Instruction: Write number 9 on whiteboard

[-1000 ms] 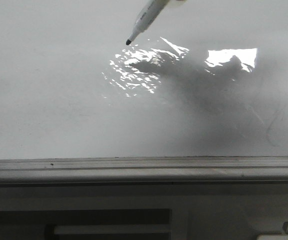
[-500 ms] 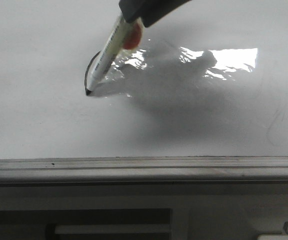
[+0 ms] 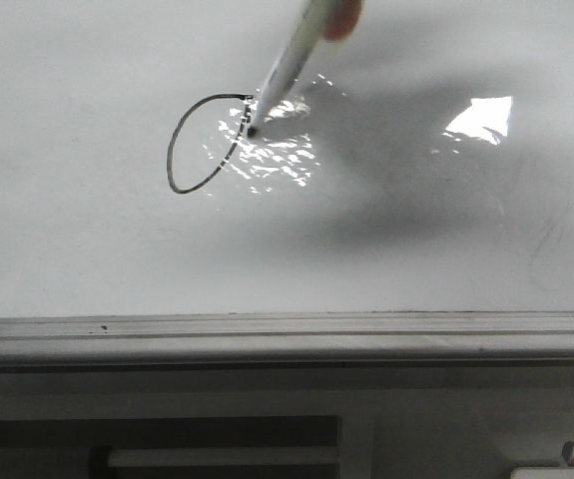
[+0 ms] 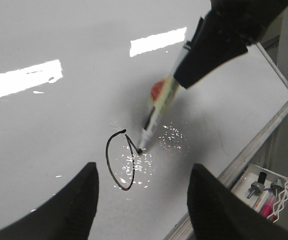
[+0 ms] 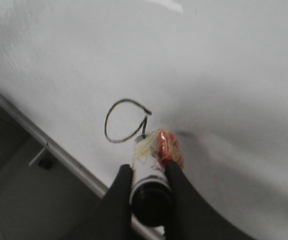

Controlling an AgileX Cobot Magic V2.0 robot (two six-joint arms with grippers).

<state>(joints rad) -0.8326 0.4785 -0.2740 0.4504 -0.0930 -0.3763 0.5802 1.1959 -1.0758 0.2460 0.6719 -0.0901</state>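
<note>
Your number 9 (image 3: 205, 143) sits on the upper middle of the whiteboard (image 3: 87, 239) in the front view, and so far it is little more than the rounded loop: a thin dark oval, nearly closed, with a small gap or kink at about its 2 o'clock where the stroke comes back on itself. I judge the task roughly half done; most of the long straight stem and its little hook are not yet drawn, and they should drop from that side of the loop toward 6 o'clock. The marker (image 3: 288, 55) has its tip on the board at the loop's 3 o'clock edge, a little way down the newly started stem. Your right gripper (image 5: 150, 186) is clamped around the marker barrel, both fingers pressing its sides. Your left gripper (image 4: 142, 192) hangs spread wide above the board, holding nothing.
</note>
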